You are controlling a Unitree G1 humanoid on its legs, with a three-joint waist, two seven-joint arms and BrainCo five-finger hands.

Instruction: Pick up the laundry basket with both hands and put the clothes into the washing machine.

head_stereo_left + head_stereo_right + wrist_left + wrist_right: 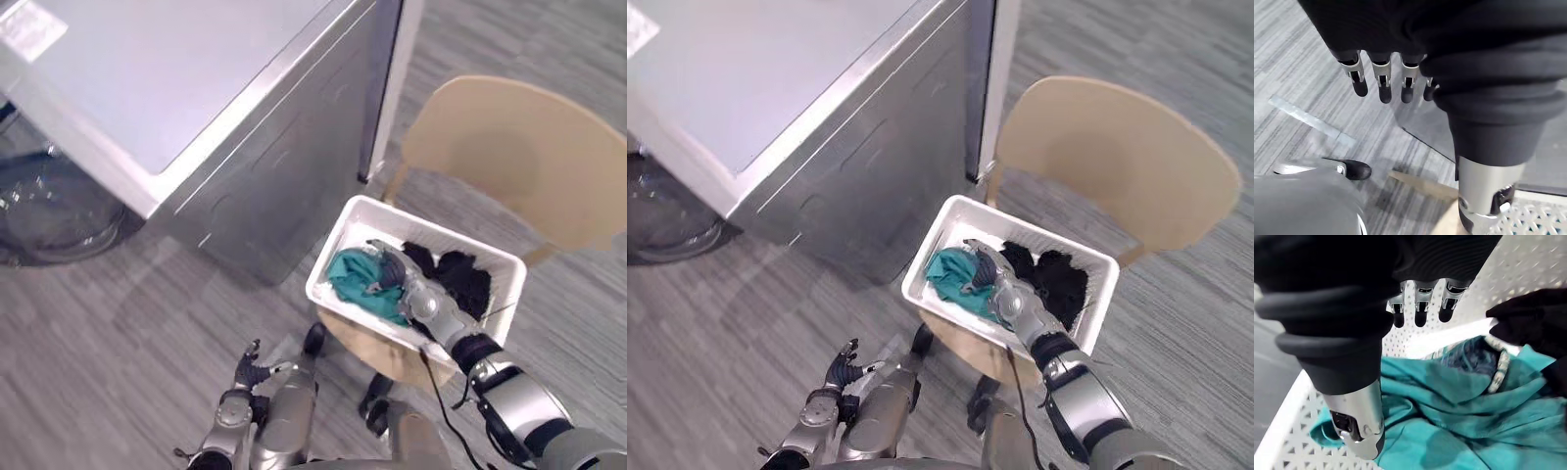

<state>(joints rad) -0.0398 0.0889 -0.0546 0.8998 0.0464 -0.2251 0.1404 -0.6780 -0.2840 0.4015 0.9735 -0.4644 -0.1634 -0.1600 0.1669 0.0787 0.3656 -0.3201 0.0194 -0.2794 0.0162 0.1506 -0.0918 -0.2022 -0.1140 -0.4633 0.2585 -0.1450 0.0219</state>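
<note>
White lattice basket [333,247], teal garment [358,284], black garment [465,279], silver-grey washing machine [274,166], tan chair [519,157], grey streaked floor [98,333].

No lettering is legible anywhere; the white label [29,27] on the washing machine [225,88] shows nothing readable.

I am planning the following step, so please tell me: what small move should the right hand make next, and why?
Probably lower the right hand and curl its fingers into the crumpled teal cloth garment: it hovers open over it inside the white perforated plastic basket, holding nothing.
</note>
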